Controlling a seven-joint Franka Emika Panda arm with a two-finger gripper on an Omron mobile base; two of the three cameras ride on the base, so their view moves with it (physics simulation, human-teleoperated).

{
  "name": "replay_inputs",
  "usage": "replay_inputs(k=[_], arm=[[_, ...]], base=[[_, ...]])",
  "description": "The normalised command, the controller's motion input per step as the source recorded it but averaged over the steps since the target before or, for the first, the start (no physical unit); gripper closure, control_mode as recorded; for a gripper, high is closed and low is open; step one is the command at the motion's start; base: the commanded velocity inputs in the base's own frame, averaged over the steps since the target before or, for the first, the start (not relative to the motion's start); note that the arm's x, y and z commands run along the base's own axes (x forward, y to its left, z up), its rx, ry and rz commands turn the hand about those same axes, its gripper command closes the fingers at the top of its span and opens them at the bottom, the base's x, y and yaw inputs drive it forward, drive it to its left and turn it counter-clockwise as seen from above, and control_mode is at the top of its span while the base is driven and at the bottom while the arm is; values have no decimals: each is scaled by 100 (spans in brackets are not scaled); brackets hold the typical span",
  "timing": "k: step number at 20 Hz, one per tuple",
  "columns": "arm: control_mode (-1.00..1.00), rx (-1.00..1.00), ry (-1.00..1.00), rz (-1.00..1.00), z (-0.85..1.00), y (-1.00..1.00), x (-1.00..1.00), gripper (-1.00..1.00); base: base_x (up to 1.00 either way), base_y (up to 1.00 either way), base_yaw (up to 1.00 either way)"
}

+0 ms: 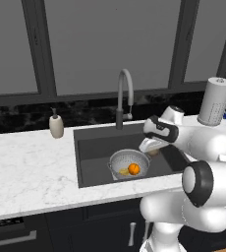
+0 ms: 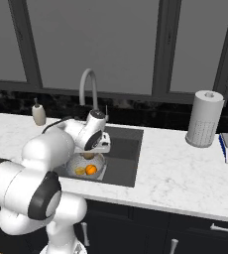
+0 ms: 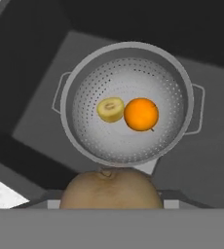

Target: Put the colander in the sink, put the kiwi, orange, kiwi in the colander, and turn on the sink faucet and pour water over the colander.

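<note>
The colander (image 3: 128,104) sits in the sink (image 1: 93,147), upright, near the basin's front. Inside it lie one kiwi (image 3: 110,109) and the orange (image 3: 141,114), just beside each other on the perforated floor. A second kiwi (image 3: 111,188) is pinched in the gripper (image 3: 111,194), held above the colander's near rim; the finger tips are hidden behind the fruit, but the fruit sits squarely where they close.

Handling judgement: the held kiwi is light, slightly soft and rounded, liable to roll on release and to bruise under hard pressure. A hold across its short axis looks sound. Release is best made low over the bowl's centre, clear of the other fruit.

The sink faucet (image 1: 125,96) stands behind the basin, with no water visible.
</note>
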Motion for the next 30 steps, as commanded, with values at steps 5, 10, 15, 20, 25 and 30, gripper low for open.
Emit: replay_inputs(k=[5, 10, 15, 20, 25, 30], arm=[[-100, 0, 0, -11, -31, 44, 1, 100], [-100, 0, 0, -7, -21, 21, 17, 100], [-100, 0, 0, -4, -11, 8, 25, 100], [-100, 0, 0, -3, -10, 6, 13, 100], [-100, 0, 0, -4, -12, 6, 8, 100], [-100, 0, 0, -4, -16, 5, 10, 100]], base=[[0, 0, 0], [0, 0, 0], [0, 0, 0], [0, 0, 0], [0, 0, 0], [0, 0, 0]])
